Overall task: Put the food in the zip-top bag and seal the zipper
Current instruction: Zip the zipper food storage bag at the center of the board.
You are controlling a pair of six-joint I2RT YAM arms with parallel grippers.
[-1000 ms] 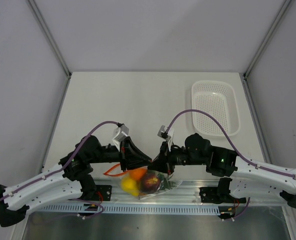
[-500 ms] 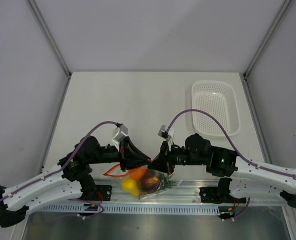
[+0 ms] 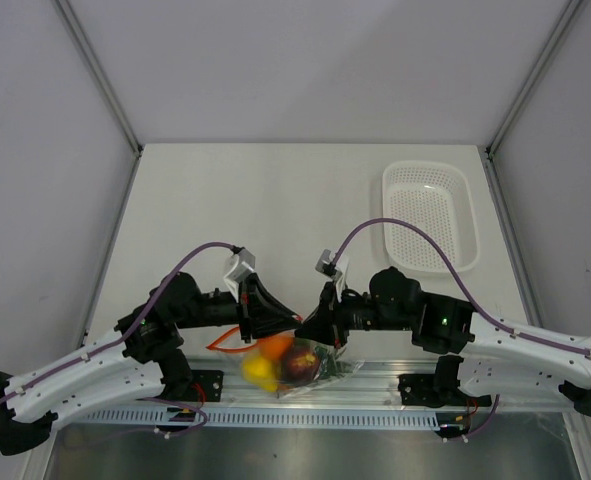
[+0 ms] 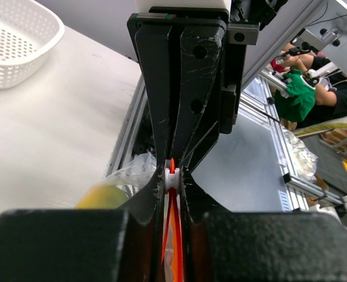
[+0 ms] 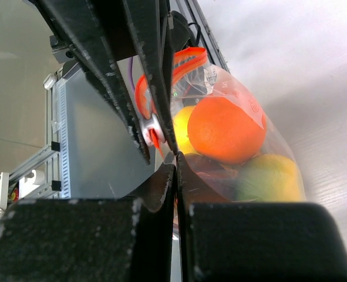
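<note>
**Both grippers pinched at the bag's mouth, fruit inside**

My left gripper (image 4: 172, 176) is almost closed. Its fingers nip a small white slider (image 4: 172, 180) on the zipper (image 4: 172, 235), and the red-orange strip runs back between them toward my wrist camera. My right gripper (image 5: 176, 160) is fully closed and meets the left one nearly tip to tip. It pinches the top edge of the zip-top bag (image 5: 219, 76) just beside that slider.

In my right wrist view a loop of the strip arches over the bag's mouth. The clear plastic below it bulges with the food: an orange (image 5: 225, 129) in front, a yellow fruit (image 5: 182, 126) behind it, a dark red fruit (image 5: 211, 167) underneath and a yellow-green fruit (image 5: 270, 176) beside that.

From above, the bag sits at the near edge of the table (image 3: 255, 200), partly over the metal rail (image 3: 395, 372) between my two bases. A white perforated basket (image 3: 430, 215) stands far off to the right, well apart from the bag.
</note>
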